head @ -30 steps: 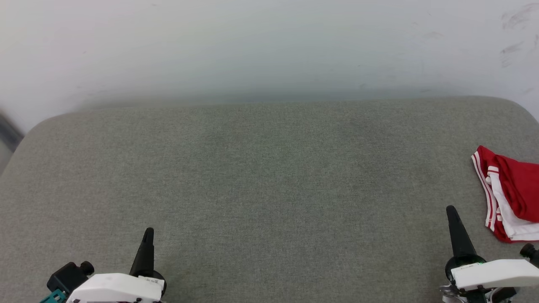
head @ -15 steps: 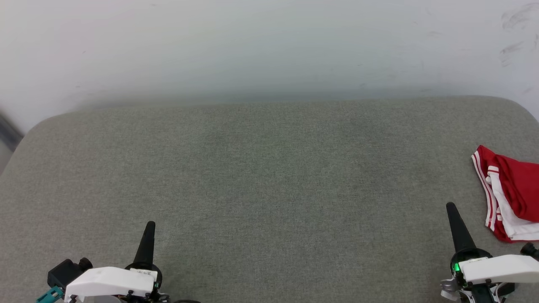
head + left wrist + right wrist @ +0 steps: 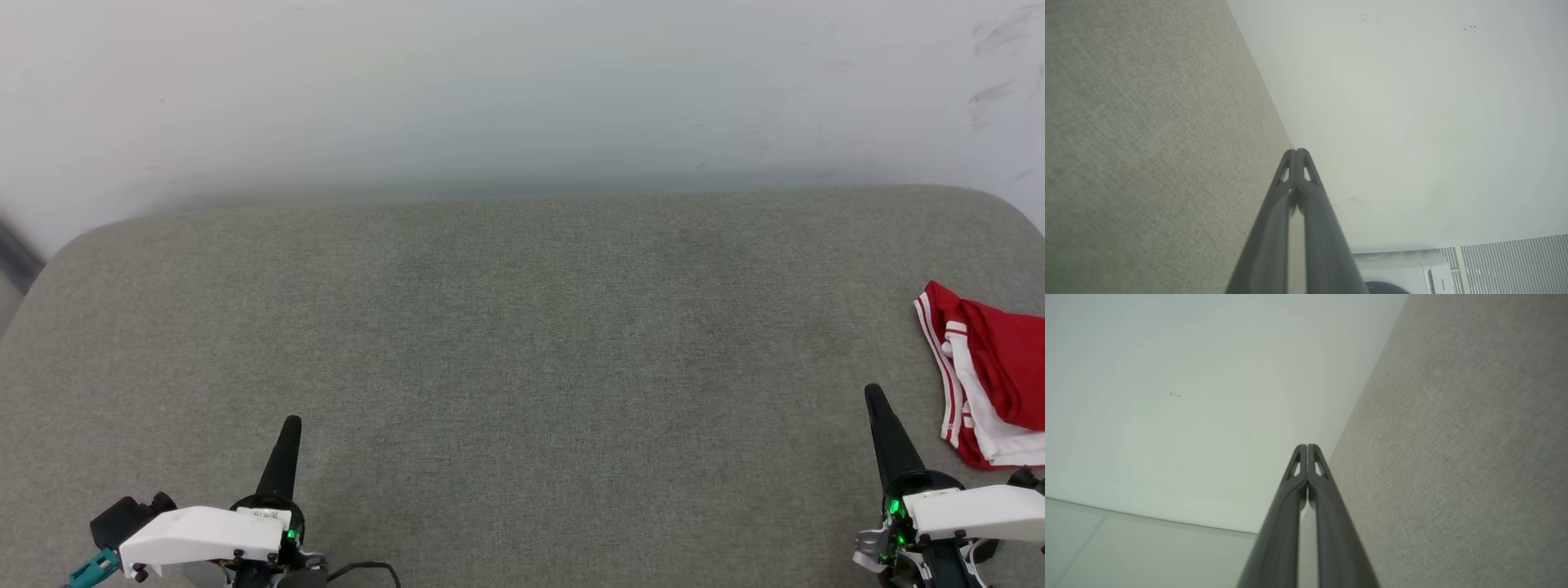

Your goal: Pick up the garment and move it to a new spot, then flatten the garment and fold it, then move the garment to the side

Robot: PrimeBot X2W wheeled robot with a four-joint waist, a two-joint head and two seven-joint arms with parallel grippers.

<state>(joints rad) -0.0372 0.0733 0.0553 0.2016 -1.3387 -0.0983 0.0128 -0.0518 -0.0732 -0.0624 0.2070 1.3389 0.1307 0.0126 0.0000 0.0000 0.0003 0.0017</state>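
The garment [image 3: 992,376] is a folded red bundle with white layers and striped trim, lying on the grey fabric surface [image 3: 522,343] at the right edge of the head view, partly cut off by the frame. My right gripper [image 3: 875,395] is shut, low at the right, just left of the garment and apart from it. Low at the left, my left gripper [image 3: 291,422] is shut too, far from the garment. Both wrist views show fingertips pressed together with nothing between them: left gripper [image 3: 1297,151], right gripper [image 3: 1307,446].
A pale wall [image 3: 522,90] rises behind the surface's far edge. The surface's corners are rounded at far left and far right. A white washing machine [image 3: 1404,271] stands past the surface in the left wrist view.
Both grippers have slid a little forward up the head view. The garment has not moved.
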